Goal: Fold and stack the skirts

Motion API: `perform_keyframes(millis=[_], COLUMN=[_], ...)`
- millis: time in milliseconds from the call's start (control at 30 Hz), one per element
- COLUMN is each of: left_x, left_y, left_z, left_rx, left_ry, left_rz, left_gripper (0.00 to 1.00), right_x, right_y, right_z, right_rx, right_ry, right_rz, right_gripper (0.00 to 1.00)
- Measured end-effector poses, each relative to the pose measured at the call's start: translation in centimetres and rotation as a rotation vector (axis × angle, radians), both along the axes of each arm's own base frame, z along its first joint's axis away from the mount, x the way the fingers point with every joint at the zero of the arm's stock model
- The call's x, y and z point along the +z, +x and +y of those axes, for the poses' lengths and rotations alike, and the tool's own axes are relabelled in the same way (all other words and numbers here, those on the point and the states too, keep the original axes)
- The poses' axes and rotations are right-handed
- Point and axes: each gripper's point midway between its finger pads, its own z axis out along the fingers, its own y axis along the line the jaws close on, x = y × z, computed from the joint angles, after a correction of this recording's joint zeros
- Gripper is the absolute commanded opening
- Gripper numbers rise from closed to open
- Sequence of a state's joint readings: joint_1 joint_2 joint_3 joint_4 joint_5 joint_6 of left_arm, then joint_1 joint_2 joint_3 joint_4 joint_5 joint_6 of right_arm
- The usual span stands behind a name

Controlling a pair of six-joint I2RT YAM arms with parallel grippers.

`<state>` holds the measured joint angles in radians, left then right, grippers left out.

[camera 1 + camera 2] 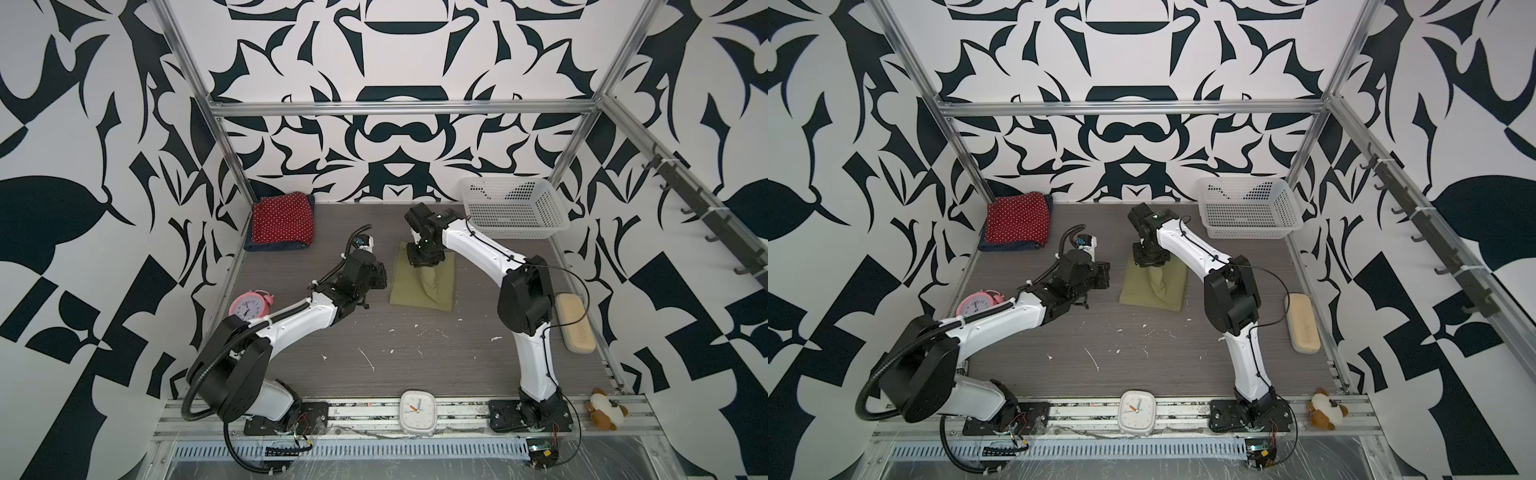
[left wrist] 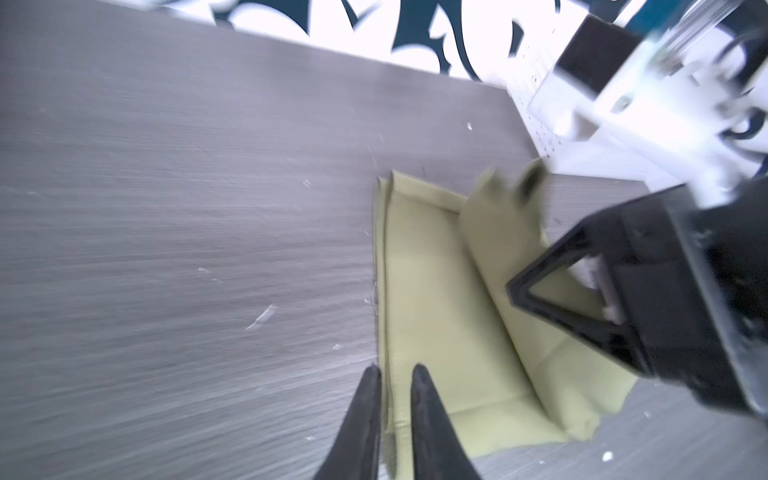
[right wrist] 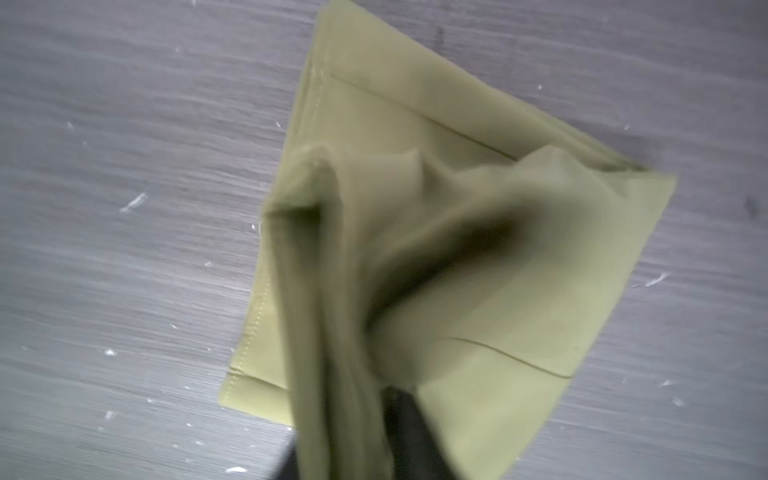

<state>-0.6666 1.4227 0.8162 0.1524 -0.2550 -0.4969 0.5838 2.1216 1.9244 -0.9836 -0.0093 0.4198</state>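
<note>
The olive-green skirt (image 1: pixel 409 291) (image 1: pixel 1138 295) lies folded in a rectangle mid-table. A ridge of it stands up to my right gripper (image 1: pixel 428 266) (image 1: pixel 1152 266), which hovers above it. In the right wrist view the raised fold (image 3: pixel 332 332) hangs between the fingers of that gripper (image 3: pixel 345 415), which stand apart. My left gripper (image 2: pixel 397 368) (image 1: pixel 384 276) is narrowly open at the skirt's (image 2: pixel 436 311) left edge. The red polka-dot skirt (image 1: pixel 282 222) (image 1: pixel 1017 222) lies folded on the dark denim skirt (image 1: pixel 274 247) in the back left corner.
A white perforated basket (image 1: pixel 515 212) stands at the back right. A pink alarm clock (image 1: pixel 249 307) sits by the left wall and a tan oblong block (image 1: pixel 575 324) by the right wall. On the front rail are a white clock (image 1: pixel 417 411) and a plush toy (image 1: pixel 604 409).
</note>
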Motion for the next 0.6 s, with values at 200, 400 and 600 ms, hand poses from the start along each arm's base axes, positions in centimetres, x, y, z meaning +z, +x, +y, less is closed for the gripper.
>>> perform_keyframes(millis=[200,400,600], left_x=[-0.3,-1.0,-0.1], left_y=[-0.8,-1.1,-0.5], left_z=[2.3,2.7,0.0], left_rx=[0.049,0.051,-0.033], left_ry=[0.045,0.078,0.033], left_rz=[-0.004,0.021,0.04], left_gripper=[0.25,0.26,0.16], right_x=[0.8,3.1,6.6], right_y=[0.3,-0.2,-4.0], right_z=[4.3,7.1,3.5], right_rx=[0.015,0.038,0.025], right_ry=[0.213,0.406,0.483], right_rz=[0.019,0.004,-0.097], right_gripper=[0.81,0.77,0.35])
